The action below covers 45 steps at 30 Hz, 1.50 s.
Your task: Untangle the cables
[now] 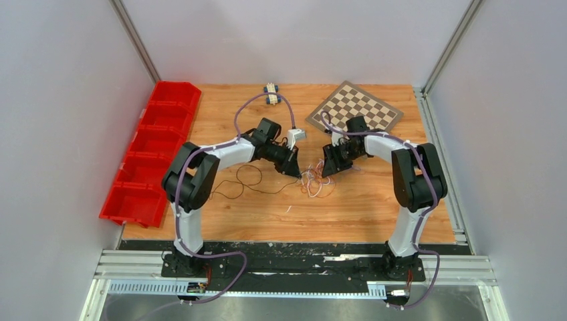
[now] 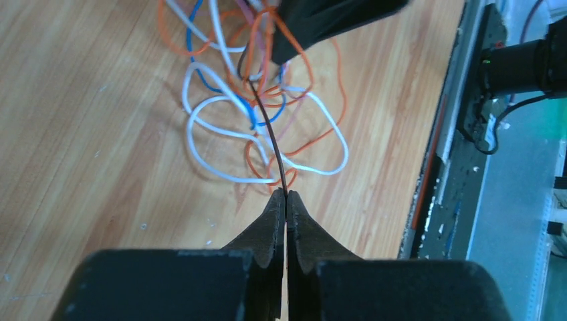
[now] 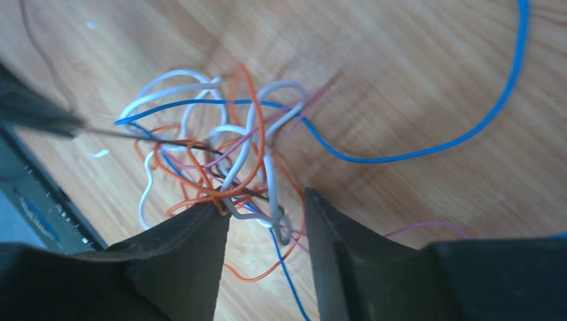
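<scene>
The left pincer (image 2: 286, 195) is clenched tight, its two fingertips pressed flat together on a single dark wire (image 2: 272, 134). From the tips this wire runs straight ahead, lifted off the bench (image 2: 87, 134), into the cables (image 2: 257, 107). They lie as a loose tangle just in front of the pincer. White loops are nearest it, orange loops run around and beyond them, and a short run of blue shows among them. At the far side of the tangle, facing the left pincer, the dark tip of the right pincer (image 3: 266, 204) sits over the strands.

The right pincer is released. Its fingers (image 3: 187, 254) stand part-way apart on either side of the densest part of the knot, where white, grey, orange and thin purple strands cross. The strands fill only part of the gap and are not squeezed. One fingertip seems to touch the orange strands, though the blur makes that hard to be sure of. A blue wire (image 3: 434, 144) leaves the knot and sweeps ahead of this pincer in a wide arc over the bench.

From above, the two pincers point tip to tip, close together, with the tangle between them. A chessboard (image 1: 354, 107) lies beyond the right pincer. A row of red bins (image 1: 150, 154) stands well apart, past the left arm.
</scene>
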Each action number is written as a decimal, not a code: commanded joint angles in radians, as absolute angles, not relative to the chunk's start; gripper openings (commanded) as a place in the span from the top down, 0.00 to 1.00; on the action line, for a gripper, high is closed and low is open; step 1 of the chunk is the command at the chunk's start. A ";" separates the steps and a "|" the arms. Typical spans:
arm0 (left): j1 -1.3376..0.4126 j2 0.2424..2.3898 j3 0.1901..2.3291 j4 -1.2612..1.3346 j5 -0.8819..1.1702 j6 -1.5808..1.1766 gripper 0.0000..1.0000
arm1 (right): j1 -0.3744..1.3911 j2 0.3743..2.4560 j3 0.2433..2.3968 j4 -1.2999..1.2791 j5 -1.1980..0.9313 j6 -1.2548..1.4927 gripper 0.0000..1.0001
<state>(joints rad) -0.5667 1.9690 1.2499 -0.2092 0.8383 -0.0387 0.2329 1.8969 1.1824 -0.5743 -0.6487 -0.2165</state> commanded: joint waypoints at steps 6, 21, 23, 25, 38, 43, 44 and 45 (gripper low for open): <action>-0.428 1.578 1.250 -0.228 0.992 -0.057 1.00 | 0.235 1.892 1.160 -0.503 -0.362 -0.217 0.63; -0.084 1.386 1.478 -0.475 1.076 -0.020 1.00 | 0.218 1.875 1.110 -0.490 -0.224 -0.285 1.00; -0.024 1.397 1.522 -0.504 1.070 -0.004 1.00 | 0.215 1.872 1.109 -0.491 -0.222 -0.296 1.00; 0.031 1.416 1.556 -0.546 1.052 0.035 1.00 | 0.213 1.870 1.111 -0.493 -0.243 -0.298 1.00; 0.040 1.503 1.251 -0.751 0.603 0.599 0.23 | 0.212 1.864 1.192 -0.557 -0.372 -0.317 1.00; 0.032 1.591 1.220 -0.638 0.502 0.560 0.00 | 0.215 1.861 1.220 -0.582 -0.432 -0.319 1.00; 0.025 1.627 1.224 -0.640 0.476 0.567 0.00 | 0.214 1.861 1.223 -0.585 -0.443 -0.321 1.00; 0.022 1.643 1.224 -0.639 0.464 0.585 0.00 | 0.214 1.862 1.228 -0.590 -0.447 -0.321 1.00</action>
<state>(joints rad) 0.0364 1.5890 1.1961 -0.7204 0.5697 0.5297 0.2180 1.8519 1.1767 -0.5617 -0.3981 -0.2989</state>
